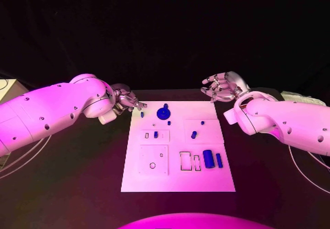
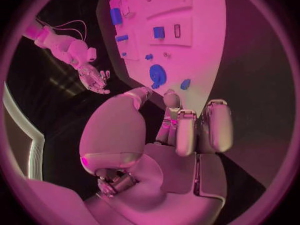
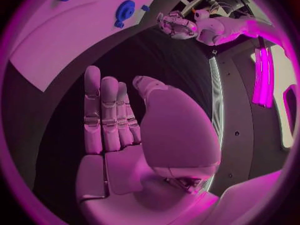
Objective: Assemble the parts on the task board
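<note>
A black bench [image 1: 68,191] fills the head view, with the white task board [image 1: 177,183] lying in its middle, long side running away from the robot. On the board, a round blue disc part [image 1: 163,113] sits near the far edge, a small blue peg [image 1: 142,114] lies just beside the far left corner, three small blue pieces stand in the raised blocks at mid-board, and two blue bars [image 1: 208,158] lie side by side near the right edge, next to rectangular cut-outs. The left hand [image 1: 126,102] hovers off the board's far left corner with its fingers loosely spread, holding nothing. The right hand [image 1: 219,87] is raised beyond the far right corner, palm toward the board, fingers apart and empty. In the left wrist view, the left hand [image 2: 178,130] shows fingers partly curled yet apart, nothing between them; beyond them lie the board [image 2: 206,45], the blue disc part [image 2: 157,75] and the small peg [image 2: 185,84] close to the fingertips, while the right hand [image 2: 94,79] hangs open over the dark bench. In the right wrist view, the right hand [image 3: 115,120] is flat with fingers straight and together, thumb apart, empty; the board [image 3: 56,40] with the disc part [image 3: 124,10] lies past it, and the left hand [image 3: 177,25] is beyond.
</note>
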